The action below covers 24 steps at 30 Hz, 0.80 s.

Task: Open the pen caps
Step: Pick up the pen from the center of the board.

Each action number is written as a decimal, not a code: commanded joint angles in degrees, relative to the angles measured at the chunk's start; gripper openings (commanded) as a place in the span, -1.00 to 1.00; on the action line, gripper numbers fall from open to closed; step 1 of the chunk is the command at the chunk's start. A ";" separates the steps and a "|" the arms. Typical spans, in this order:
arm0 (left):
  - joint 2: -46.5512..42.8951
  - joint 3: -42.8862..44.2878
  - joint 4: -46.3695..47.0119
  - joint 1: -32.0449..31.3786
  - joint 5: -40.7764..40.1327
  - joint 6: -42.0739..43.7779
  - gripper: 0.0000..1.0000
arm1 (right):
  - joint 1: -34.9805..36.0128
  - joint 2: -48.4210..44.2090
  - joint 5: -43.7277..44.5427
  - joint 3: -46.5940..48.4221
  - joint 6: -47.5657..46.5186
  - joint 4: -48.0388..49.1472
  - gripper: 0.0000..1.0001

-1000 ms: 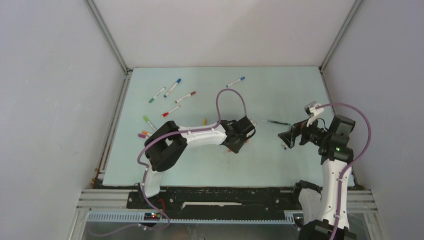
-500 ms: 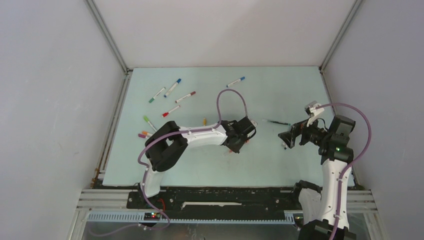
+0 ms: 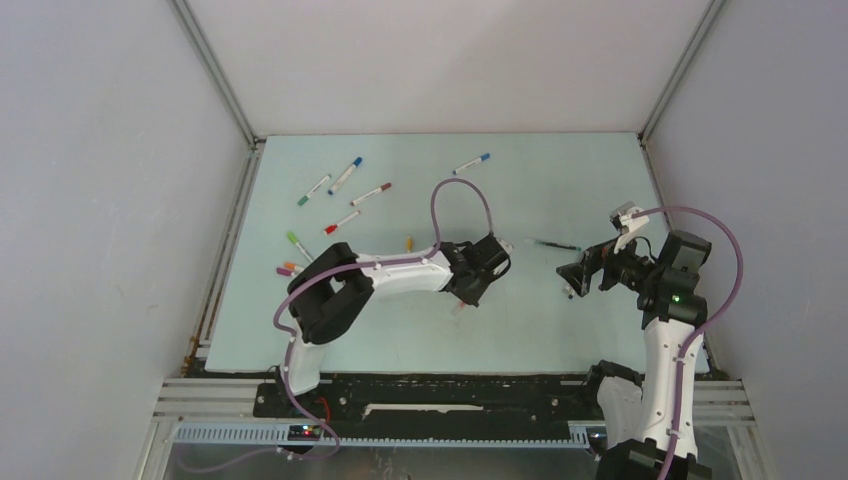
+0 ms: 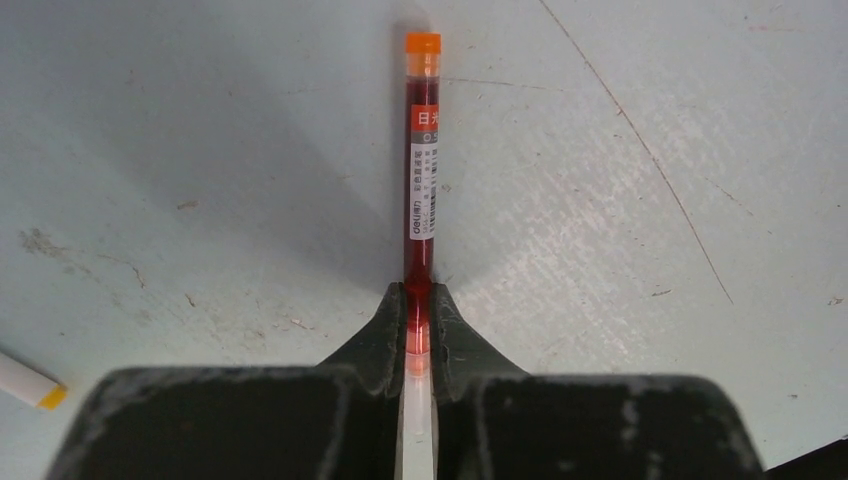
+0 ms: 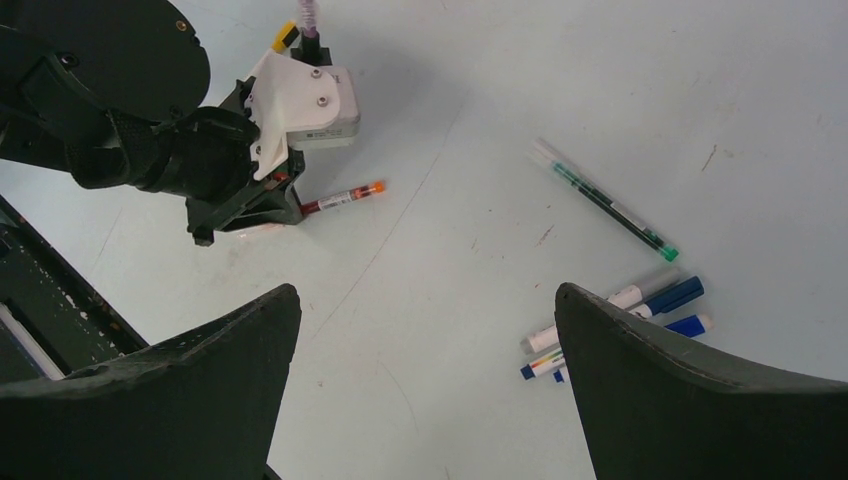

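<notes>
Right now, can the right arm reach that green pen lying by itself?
Probably yes: the green pen lies just ahead of the open right fingers, with nothing between them.

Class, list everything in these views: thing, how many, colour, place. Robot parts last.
red pen: one, red, mid-table.
orange cap: one, orange, on the red pen's free end.
green pen: one, clear and green, right of centre.
blue markers: about three, blue and white, near the green pen.
far markers: five, green, blue, maroon, red, blue caps, far side.
edge markers: about three, green, orange, magenta, left edge.
yellow-tipped marker: one, white, near the red pen.
table: one, pale green.
left claw: one, black, shut on the red pen.
right claw: one, black, open, empty.
</notes>
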 commanded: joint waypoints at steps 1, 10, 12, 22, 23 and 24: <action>-5.33 -3.41 3.07 0.29 -0.03 -2.64 -1.00 | -0.30 -0.64 -1.75 0.80 -0.92 0.70 1.00; -18.61 -12.22 14.25 0.29 3.20 -9.92 -1.00 | -0.23 -0.99 -7.04 0.80 -1.81 -0.78 1.00; -22.10 -14.88 17.90 0.29 3.99 -12.36 -1.00 | -0.13 -0.80 -9.02 0.80 -2.01 -1.34 1.00; -39.13 -28.80 44.64 0.29 5.21 -24.63 -1.00 | 8.68 4.52 -20.07 4.28 7.28 -0.52 0.86; -40.03 -29.93 47.19 0.29 4.58 -26.44 -1.00 | 11.95 5.07 -20.30 4.99 9.02 -0.37 0.85; -40.96 -30.75 49.47 0.29 4.02 -27.60 -1.00 | 14.31 5.56 -20.74 5.57 10.82 0.21 0.84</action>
